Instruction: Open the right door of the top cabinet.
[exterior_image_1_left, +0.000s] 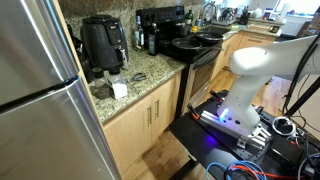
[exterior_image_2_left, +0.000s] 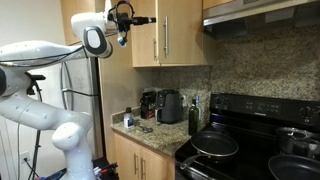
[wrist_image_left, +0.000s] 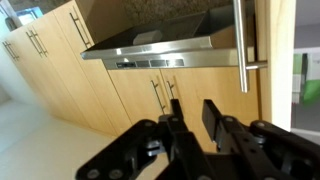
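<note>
Kitchen walls of pale wood surround us, granite counter below, and our pincer is up high at the top cabinet. Its fingers stand apart, holding nothing. We see the right door with its long bar handle close ahead; it looks partly swung out, so we judge the opening is underway, not finished.

Black air fryer on granite counter beside black stove.

Kitchen w/ granite counter, steel fridge, black stove
</note>
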